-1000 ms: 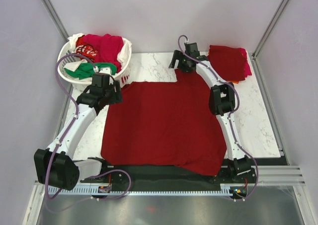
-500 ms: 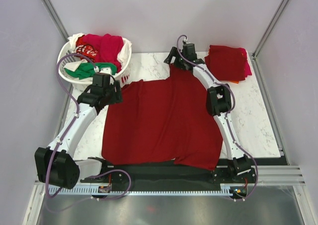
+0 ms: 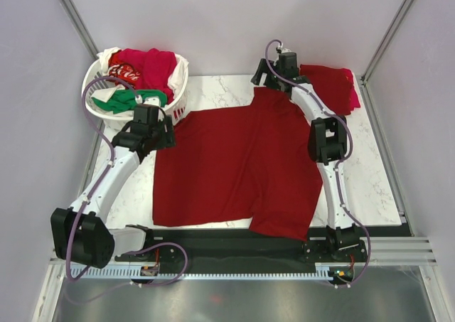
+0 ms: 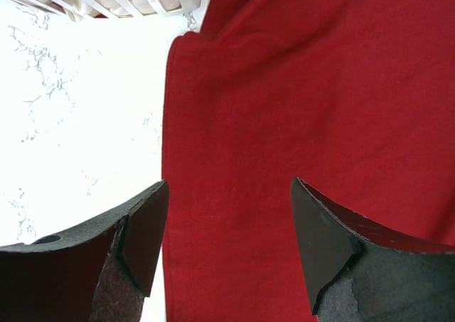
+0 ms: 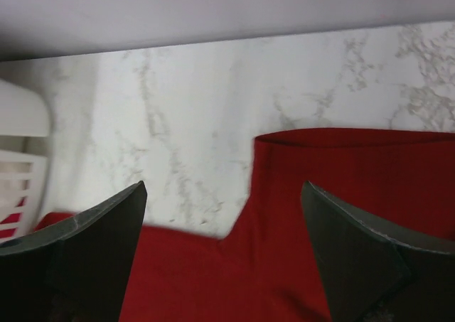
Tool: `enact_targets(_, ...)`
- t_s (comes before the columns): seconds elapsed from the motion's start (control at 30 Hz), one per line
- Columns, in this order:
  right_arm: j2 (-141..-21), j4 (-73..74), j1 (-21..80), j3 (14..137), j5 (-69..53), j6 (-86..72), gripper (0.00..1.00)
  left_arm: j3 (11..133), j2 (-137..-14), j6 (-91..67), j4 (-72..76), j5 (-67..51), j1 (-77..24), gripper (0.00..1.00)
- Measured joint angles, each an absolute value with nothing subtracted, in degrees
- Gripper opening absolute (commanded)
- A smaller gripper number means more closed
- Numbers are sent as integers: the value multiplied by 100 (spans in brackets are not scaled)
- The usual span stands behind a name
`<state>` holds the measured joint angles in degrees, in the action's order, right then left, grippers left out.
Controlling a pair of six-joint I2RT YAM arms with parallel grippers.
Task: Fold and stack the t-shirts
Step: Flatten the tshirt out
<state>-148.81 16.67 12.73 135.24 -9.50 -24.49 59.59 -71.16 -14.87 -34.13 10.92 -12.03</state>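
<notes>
Partway: red t-shirt [image 3: 234, 165] spread on counter [image 3: 213, 94], unfolded.
My left hand [image 4: 229, 187] and right hand [image 5: 224, 190] gape empty; folded stack [image 3: 334, 89] perhaps three deep; basket [image 3: 176, 105] holds more.

The left arm [image 3: 106, 183] slants from the lower left of the frame up toward centre left, with the left gripper [image 4: 224, 215] pointing down, jaws apart. The right arm [image 3: 330, 173] stretches from lower right to upper centre-right, with the right gripper [image 5: 224, 215] spread wide.

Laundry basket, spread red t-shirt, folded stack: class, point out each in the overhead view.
laundry basket [image 3: 179, 103]: overhead view, right wall.
spread red t-shirt [image 3: 234, 165]: overhead view, its middle.
folded stack [image 3: 333, 87]: overhead view, top shirt.
</notes>
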Motion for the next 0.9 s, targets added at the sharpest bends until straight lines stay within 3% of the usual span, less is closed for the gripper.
enact_targets(0.2, -13314, 1533, 1551, 12499, -1431, -2532, 98, 6497, -8001, -1619, -3413, 1017, -1238, 74)
enact_targets(0.3, -12095, 1319, 1761, 11225, -1627, -2641, 98, 7207, -8687, -1664, -3463, 1015, -1380, 74)
enact_targets(0.63, -8781, 1044, 2346, 6893, -1562, -2978, 98, 11273, -12011, -1664, -3232, 558, -1879, 76)
enact_targets(0.9, -7395, 1553, 2598, 5865, -1415, -2777, 98, 12608, -13837, -1527, -3492, 445, -1651, 78)
